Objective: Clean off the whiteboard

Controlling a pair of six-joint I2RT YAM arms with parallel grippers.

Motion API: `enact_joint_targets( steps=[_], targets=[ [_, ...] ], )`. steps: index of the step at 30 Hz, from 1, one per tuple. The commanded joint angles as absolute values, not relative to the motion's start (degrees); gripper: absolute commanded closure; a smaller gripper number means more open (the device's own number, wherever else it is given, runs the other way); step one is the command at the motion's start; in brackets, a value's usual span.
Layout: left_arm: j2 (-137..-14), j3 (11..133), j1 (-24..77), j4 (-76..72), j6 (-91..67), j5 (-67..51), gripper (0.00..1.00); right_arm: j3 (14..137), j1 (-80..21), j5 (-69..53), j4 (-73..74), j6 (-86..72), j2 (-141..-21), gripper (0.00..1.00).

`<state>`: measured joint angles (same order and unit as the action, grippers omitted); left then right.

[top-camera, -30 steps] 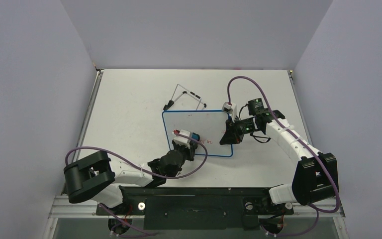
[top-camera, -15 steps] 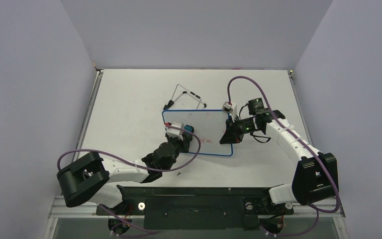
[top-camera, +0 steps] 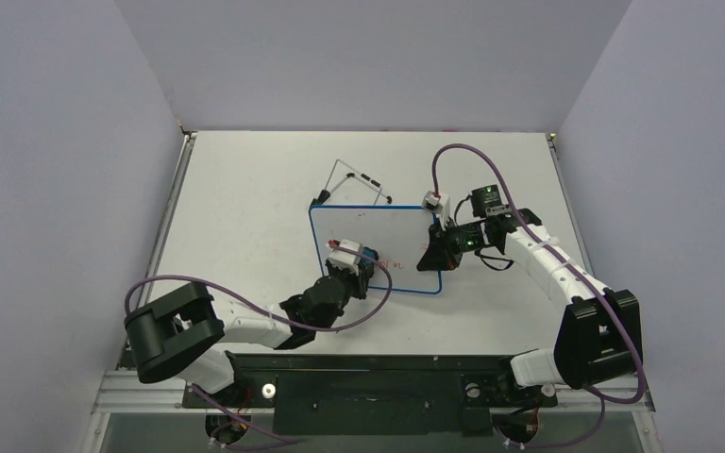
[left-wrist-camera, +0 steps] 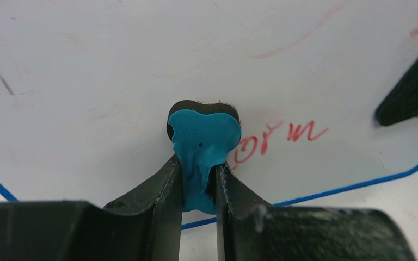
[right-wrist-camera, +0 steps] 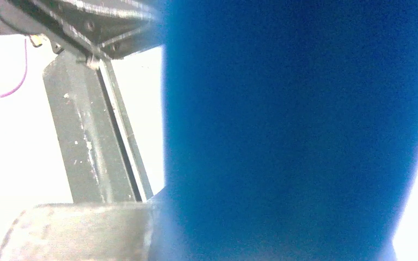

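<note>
Two arms, one whiteboard, one eraser and one wire stand are shown at one table (top-camera: 245, 208). Nearest the bases, the left gripper (top-camera: 356, 267) is clamped on the single blue eraser (left-wrist-camera: 201, 130), whose dark face is set against the whiteboard (top-camera: 387, 234) in its 7 o'clock part. One patch of red writing (left-wrist-camera: 278, 138) is seen just at 3 o'clock of the eraser, near the near rim. The whiteboard is held up, tilted, over mid-table. At its 3 o'clock edge the right gripper (top-camera: 431, 255) is held with fingers together; whether the rim is pinched cannot be told, the wrist view being filled by blurred blue. Just beyond the far rim, at 11 o'clock, the wire stand (top-camera: 354, 182) lies.
</note>
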<state>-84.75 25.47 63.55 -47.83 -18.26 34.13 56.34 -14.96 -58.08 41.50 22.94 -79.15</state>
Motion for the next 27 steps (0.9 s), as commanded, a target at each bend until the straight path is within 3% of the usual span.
enact_joint_targets(
  steps=[1,9,17,27],
  targets=[
    [-82.06,28.16,56.73,-50.51,-19.0,31.37,1.0,56.22,-15.49,-57.22,43.88,24.52,-77.93,1.0],
    [-79.87,26.54,56.55,-49.1,-19.48,30.47,1.0,56.35,-15.45,-57.65,44.07,24.52,-77.9,1.0],
    [-84.78,28.2,65.88,-50.69,-18.14,36.55,1.0,56.26,-15.32,-57.46,44.12,24.61,-77.79,1.0],
    [-79.43,23.59,57.99,-49.96,-19.85,35.1,1.0,56.28,-15.24,-57.66,44.11,24.61,-77.56,1.0]
  ],
)
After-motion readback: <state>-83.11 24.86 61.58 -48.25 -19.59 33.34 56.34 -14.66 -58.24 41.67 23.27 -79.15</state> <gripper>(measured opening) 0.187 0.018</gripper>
